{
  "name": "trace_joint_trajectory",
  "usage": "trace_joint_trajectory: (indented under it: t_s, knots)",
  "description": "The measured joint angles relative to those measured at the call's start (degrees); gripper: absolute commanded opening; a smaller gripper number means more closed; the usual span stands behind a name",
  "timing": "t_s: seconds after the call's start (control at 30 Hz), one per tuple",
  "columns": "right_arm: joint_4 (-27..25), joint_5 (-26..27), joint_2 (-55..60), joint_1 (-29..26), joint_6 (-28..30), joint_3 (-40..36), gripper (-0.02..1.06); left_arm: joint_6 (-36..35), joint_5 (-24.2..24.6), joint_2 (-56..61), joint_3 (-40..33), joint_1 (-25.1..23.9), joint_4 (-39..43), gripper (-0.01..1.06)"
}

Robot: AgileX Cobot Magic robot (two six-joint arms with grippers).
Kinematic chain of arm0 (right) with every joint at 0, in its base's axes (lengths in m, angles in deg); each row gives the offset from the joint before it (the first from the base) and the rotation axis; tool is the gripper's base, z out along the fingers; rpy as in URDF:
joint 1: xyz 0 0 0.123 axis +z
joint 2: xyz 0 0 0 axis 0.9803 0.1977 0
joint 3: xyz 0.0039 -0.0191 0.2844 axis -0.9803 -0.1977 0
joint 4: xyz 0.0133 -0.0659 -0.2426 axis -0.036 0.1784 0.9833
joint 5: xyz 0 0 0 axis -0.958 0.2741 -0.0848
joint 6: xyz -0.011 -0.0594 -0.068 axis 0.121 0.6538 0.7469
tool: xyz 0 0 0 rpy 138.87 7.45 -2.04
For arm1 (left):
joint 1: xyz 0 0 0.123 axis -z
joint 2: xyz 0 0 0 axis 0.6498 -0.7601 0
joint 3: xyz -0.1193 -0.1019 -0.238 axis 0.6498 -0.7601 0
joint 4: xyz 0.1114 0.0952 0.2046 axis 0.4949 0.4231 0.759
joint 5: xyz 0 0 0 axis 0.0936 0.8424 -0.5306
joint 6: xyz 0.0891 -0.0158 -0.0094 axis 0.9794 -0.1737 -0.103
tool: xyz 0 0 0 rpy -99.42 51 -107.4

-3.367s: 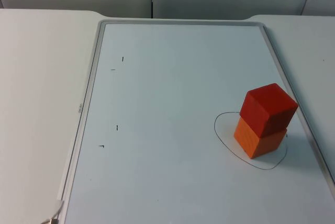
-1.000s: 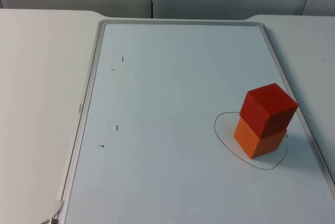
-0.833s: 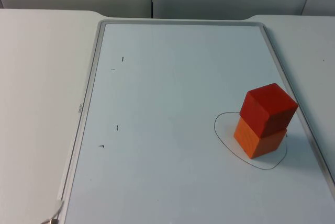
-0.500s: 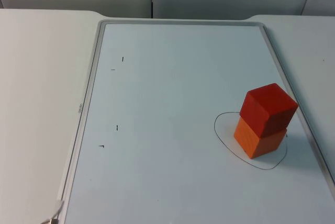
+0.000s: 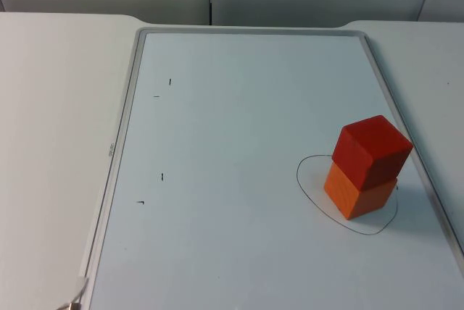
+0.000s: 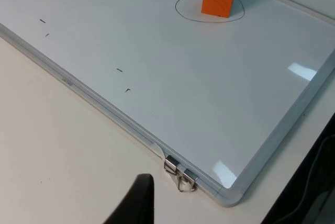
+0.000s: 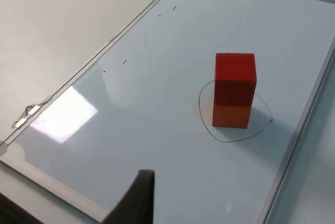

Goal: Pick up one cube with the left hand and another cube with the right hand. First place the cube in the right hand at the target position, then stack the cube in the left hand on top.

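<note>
The red cube (image 5: 373, 148) sits on the orange cube (image 5: 357, 193), both inside the drawn oval (image 5: 312, 194) at the whiteboard's (image 5: 217, 252) 4 o'clock edge. Left gripper (image 6: 137, 203) and right gripper (image 7: 137, 199) wait off the stack; both are empty, though whether open or closed cannot be told.

The red cube (image 5: 373, 149) sat squarely on top of the orange cube (image 5: 357, 191), a neat two-block stack, upright, the upper one turned a touch off the lower one's edges. Both were plain, solid-coloured blocks of about the same size. The stack stood inside the thin hand-drawn black outline (image 5: 307, 185) on the whiteboard (image 5: 239, 107), close to the board's right-hand frame, with the orange cube flat on the surface.
</note>
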Motion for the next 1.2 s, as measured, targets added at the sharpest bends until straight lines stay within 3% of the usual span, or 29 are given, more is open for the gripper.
trace_joint_trajectory:
  t_s: [0.3, 0.63, 0.83, 1.03, 1.2]
  knots:
    - [-0.11, 0.0, 0.0, -1.49, 0.0, 0.0, 1.04, 0.0, 0.0, 0.0, 0.0, 0.0, 0.0, 1.05]
    - [-0.11, 0.0, 0.0, -21.45, 0.0, 0.0, 1.04, 0.0, 0.0, 0.0, 0.0, 0.0, 0.0, 1.05]
    - [-0.11, 0.0, 0.0, -27.93, 0.0, 0.0, 1.04, 0.0, 0.0, 0.0, 0.0, 0.0, 0.0, 1.05]
    - [-0.11, 0.0, 0.0, -28.65, 0.0, 0.0, 1.04, 0.0, 0.0, 0.0, 0.0, -1.95, 0.0, 1.05]
    - [-0.11, 0.0, 0.0, -28.65, 0.0, 0.0, 1.04, 0.0, 0.0, 0.0, 0.0, -8.68, 0.0, 1.05]
